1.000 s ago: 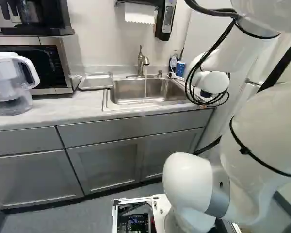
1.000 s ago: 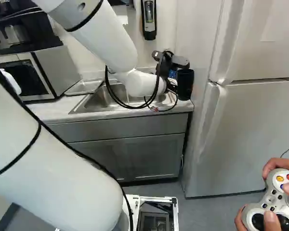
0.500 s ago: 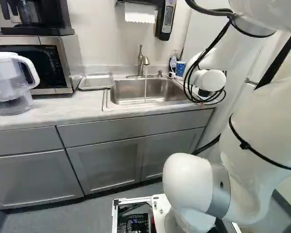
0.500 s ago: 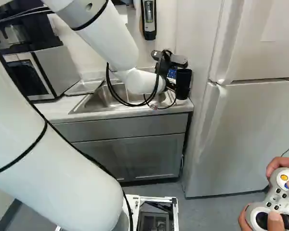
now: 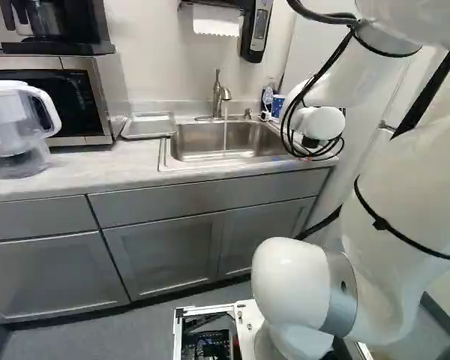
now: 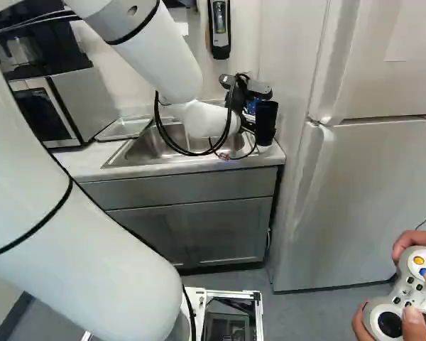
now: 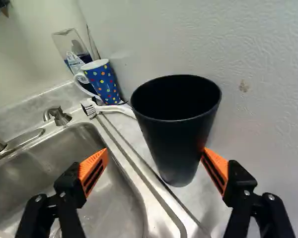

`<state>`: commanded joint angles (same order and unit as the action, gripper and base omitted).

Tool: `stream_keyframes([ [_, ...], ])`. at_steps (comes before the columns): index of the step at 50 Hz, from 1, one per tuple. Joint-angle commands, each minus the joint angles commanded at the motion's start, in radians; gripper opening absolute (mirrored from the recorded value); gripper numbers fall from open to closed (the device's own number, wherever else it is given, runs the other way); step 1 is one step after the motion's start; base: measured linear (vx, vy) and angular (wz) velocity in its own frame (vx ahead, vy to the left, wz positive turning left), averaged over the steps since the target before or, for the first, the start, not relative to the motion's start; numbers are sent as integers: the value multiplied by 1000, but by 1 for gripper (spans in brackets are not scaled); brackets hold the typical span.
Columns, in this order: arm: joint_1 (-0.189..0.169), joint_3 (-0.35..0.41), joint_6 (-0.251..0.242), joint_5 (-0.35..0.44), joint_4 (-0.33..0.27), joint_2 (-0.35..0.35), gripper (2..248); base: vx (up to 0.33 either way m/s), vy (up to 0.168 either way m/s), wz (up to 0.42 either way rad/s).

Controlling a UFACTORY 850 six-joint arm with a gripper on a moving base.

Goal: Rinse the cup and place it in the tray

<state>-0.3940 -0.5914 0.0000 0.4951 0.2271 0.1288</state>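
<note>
The plain black cup (image 7: 171, 144), tapering towards its base, stands upright with its open mouth up near the countertop's right edge, while the shallow, silvery, rimmed tray (image 5: 148, 126) lies flat towards the countertop's back edge, well apart from it.

White arm (image 6: 160, 60) bent forward and down, wrist (image 6: 207, 119) roughly level, orange-padded jaws wide apart.

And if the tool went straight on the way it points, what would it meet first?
Most likely the black cup: it lies right ahead of the open tool, nearer one orange pad. How close is hard to judge.
</note>
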Motion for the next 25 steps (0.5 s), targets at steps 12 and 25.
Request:
stream_keyframes([
  [12,0,0,0,0,0,0,247,0,0,0],
  [25,0,0,0,13,-23,0,247,0,0,0],
])
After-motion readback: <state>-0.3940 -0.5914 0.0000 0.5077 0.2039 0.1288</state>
